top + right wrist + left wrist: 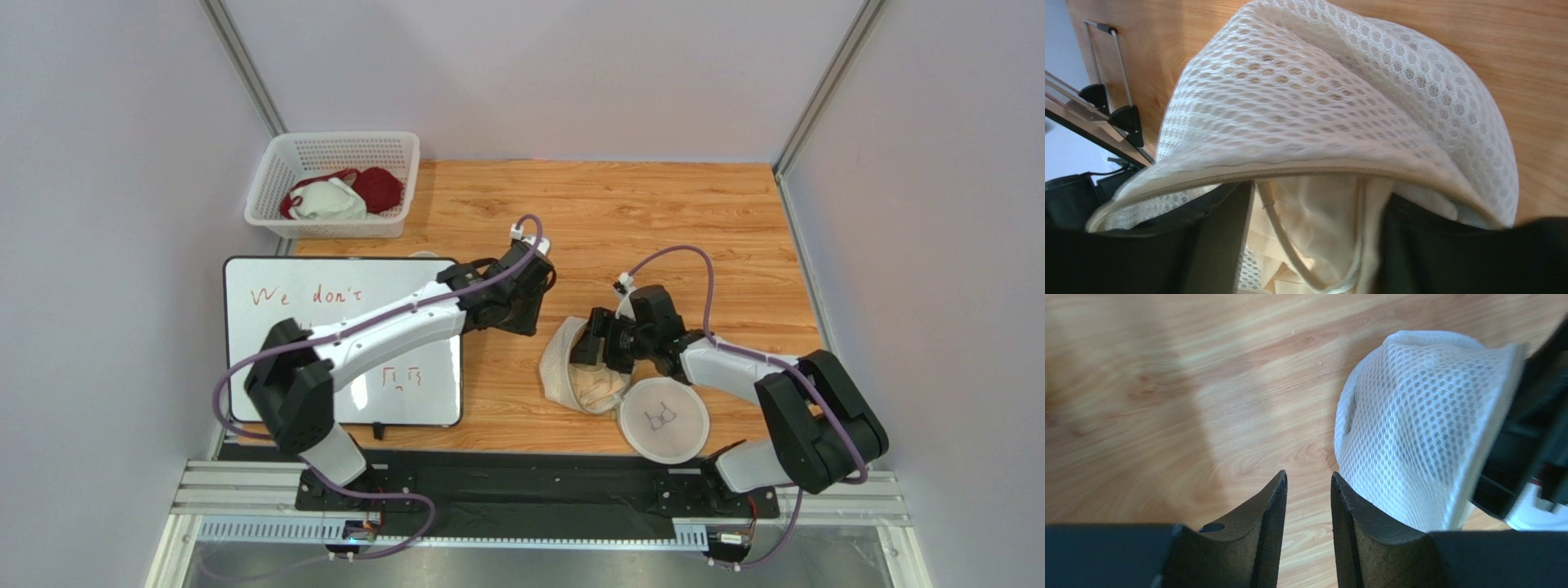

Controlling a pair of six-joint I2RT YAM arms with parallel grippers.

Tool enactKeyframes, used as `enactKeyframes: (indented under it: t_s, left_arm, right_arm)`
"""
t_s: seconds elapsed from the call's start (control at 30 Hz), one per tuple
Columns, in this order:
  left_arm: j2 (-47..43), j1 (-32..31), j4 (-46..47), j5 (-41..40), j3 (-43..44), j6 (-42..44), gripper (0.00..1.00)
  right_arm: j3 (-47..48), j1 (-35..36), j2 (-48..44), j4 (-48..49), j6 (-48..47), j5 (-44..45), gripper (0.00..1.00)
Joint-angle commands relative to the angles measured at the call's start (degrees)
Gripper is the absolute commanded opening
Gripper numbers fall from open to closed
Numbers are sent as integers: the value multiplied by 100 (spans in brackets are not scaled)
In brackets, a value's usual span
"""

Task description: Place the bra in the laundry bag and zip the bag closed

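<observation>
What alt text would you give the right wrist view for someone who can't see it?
One domed half of the mesh laundry bag arches over the right pincer like a hood, zipper rim along its edge. Under it the pale beige bra lies between the dark fingers; whether it is gripped is unclear. Wooden table shows behind.

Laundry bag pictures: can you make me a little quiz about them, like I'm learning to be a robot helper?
1. True or false: the bag is zipped shut.
2. Where is the bra? A) in the basket B) in the open bag C) on the whiteboard
3. Fill in: the left gripper is holding ____.

Key: 1. False, its two halves lie apart. 2. B. 3. Nothing, only bare table shows between its fingers.
</observation>
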Motion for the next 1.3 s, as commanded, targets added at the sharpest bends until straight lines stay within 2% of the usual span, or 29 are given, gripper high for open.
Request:
enactKeyframes:
  t_s: [0.0,0.03,0.13,0.3,0.5,0.67,0.8,0.83,1.0,1.17,1.27]
  left_arm:
    - [-801,-30,-394,-263,95,208,40]
    - [-889,-39,-368,-89,52,208,40]
    - [-1267,-39,-149,167,-124,155,40]
    - [-1514,-144,-34,484,-28,147,39]
    - [-1207,-627,142,756,480,208,36]
    - [-320,-1058,221,950,1122,331,30]
    - [436,-1366,283,1222,1789,392,23]
    - [750,-1462,291,1223,1904,410,22]
    - [1631,-1560,397,1487,2423,384,17]
    - [2431,-1551,257,1293,2784,542,16]
    - [2818,-1551,116,1267,2960,595,11]
  right_arm:
    - [349,66,-680,-1306,-199,830,78]
    - [375,65,-848,-1440,-199,910,81]
    - [427,66,-1446,-1932,-225,1095,100]
    - [577,74,-2089,-2854,-217,1473,100]
    - [744,57,-2704,-3962,-33,2078,100]
    - [718,-128,-3458,-5287,827,3403,99]
    - [604,-286,-3968,-6291,1777,3986,91]
    - [569,-321,-4066,-6406,2135,4022,89]
    - [200,-453,-4594,-6565,2744,4215,83]
    - [146,-462,-4595,-6504,2833,4513,81]
    - [278,-462,-4419,-6407,2737,4628,80]
